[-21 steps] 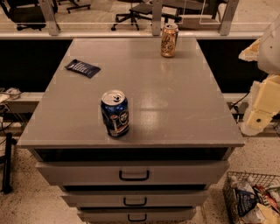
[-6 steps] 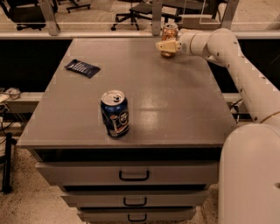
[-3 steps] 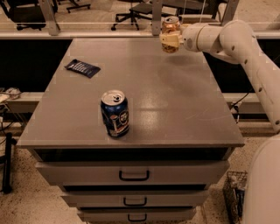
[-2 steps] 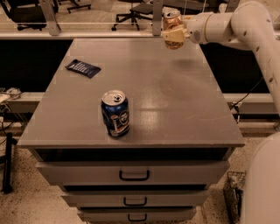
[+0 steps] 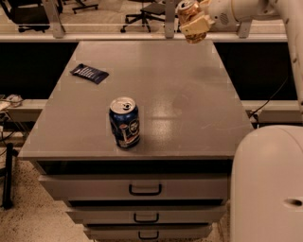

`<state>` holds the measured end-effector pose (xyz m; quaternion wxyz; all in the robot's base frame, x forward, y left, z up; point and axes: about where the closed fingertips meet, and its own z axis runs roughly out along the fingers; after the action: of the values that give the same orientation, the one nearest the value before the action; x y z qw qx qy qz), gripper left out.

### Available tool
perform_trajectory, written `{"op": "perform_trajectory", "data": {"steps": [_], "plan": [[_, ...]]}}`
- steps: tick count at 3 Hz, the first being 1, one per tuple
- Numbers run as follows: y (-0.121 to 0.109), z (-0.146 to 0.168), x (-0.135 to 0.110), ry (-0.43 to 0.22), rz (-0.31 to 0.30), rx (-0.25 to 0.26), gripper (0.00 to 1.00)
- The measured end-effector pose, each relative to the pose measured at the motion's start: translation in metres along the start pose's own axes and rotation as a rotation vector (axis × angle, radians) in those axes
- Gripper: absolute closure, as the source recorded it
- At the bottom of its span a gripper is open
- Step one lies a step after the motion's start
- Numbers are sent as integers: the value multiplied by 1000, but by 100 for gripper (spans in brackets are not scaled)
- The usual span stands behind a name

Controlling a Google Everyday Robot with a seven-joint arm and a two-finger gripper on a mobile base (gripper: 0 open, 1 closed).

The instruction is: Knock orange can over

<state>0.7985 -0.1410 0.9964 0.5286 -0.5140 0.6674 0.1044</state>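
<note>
The orange can (image 5: pixel 185 10), shiny orange-gold with a silver top, is off the table, tilted and held in the air above the table's far right edge. My gripper (image 5: pixel 195 26) is shut on it; its pale fingers (image 5: pixel 201 22) wrap the can's middle and hide part of it. The white arm (image 5: pixel 246 8) reaches in from the upper right.
A dark blue can (image 5: pixel 124 123) stands upright near the front middle of the grey table (image 5: pixel 189 94). A dark flat packet (image 5: pixel 89 73) lies at the back left. Drawers (image 5: pixel 144 189) sit below the tabletop. My white base (image 5: pixel 267 184) fills the lower right. Office chairs stand behind.
The gripper reached the orange can at the table's back right, closed on it, and has lifted it up off the table. The blue can and the packet have not moved.
</note>
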Motion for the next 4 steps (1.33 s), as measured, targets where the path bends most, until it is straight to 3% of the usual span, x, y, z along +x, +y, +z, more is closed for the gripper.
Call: {"op": "perform_trajectory", "data": {"steps": [1,2,3,4], "plan": [[39,4,19,73,-1,-166,100],[60,1,27,105,0,-249,100],[60,1,27,105,0,-249,100],[79,16,24,95,-16,-318,100]]}}
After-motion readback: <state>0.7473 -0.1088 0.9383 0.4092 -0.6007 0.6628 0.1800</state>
